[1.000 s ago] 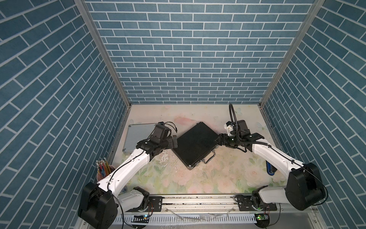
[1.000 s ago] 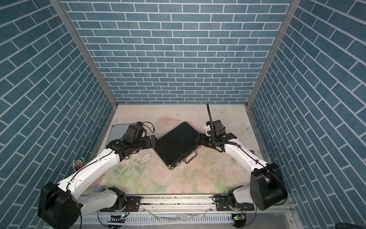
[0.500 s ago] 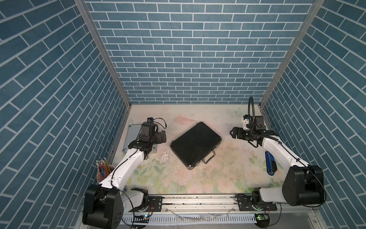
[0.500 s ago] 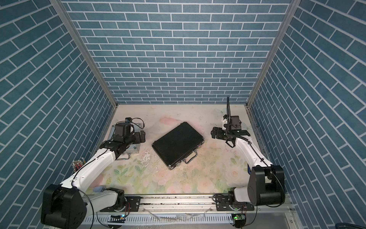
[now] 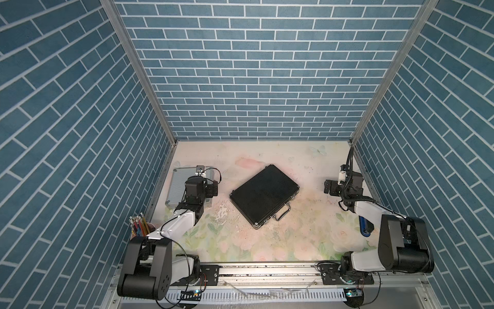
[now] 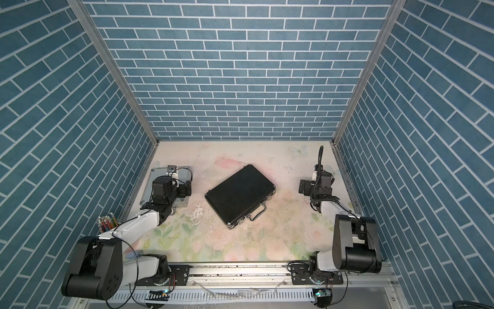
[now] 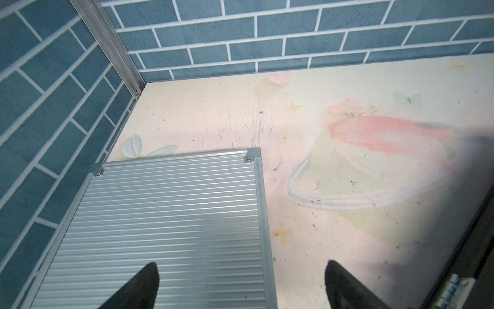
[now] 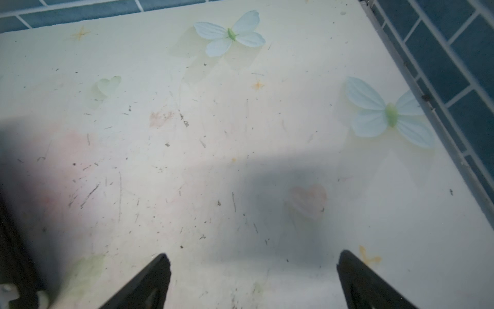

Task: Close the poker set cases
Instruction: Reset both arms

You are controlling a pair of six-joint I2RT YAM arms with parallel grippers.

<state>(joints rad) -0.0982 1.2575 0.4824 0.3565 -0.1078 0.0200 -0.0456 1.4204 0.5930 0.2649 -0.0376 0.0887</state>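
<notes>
Both poker set cases lie flat with their lids down. The larger black case (image 5: 263, 196) (image 6: 240, 196) sits askew mid-table, its metal handle toward the front. The smaller silver case (image 5: 176, 187) (image 6: 149, 188) (image 7: 165, 219) lies by the left wall. My left gripper (image 5: 208, 187) (image 6: 184, 190) (image 7: 242, 283) hovers open over the silver case's right edge, one finger above the ribbed lid, one above the table. My right gripper (image 5: 334, 187) (image 6: 304, 187) (image 8: 252, 278) is open above bare table near the right wall. A dark edge of the black case (image 7: 478, 240) shows in the left wrist view.
A cup of coloured pencils (image 5: 139, 230) (image 6: 107, 223) stands at the front left by the wall. A blue object (image 5: 365, 230) lies by the right wall, partly behind the right arm. Blue brick walls enclose three sides; a metal rail (image 5: 267, 270) runs along the front.
Both grippers have drawn away from the black case, the left one leftward over the silver case, the right one toward the right wall. The right jaws have spread wider.
</notes>
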